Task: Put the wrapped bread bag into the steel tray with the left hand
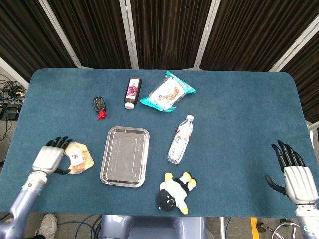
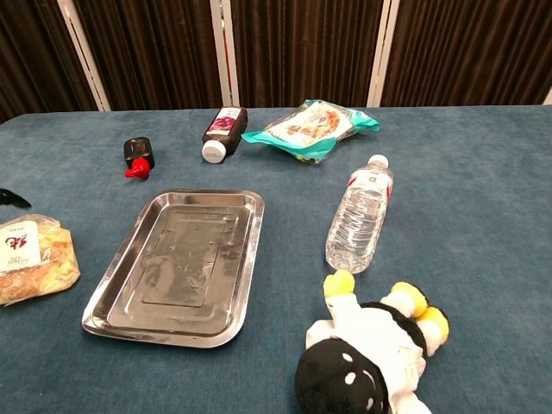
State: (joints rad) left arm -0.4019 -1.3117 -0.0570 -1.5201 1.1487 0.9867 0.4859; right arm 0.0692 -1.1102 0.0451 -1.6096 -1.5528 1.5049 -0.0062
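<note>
The wrapped bread bag, clear plastic over tan bread with a white label, lies on the blue table left of the steel tray. My left hand hovers at the bag's left edge, fingers apart and holding nothing; whether it touches the bag I cannot tell. In the chest view only a dark fingertip of it shows at the left border. My right hand stays open at the table's near right corner, far from everything.
A water bottle lies right of the tray. A penguin plush sits near the front edge. At the back are a teal snack bag, a dark bottle and a small black and red item.
</note>
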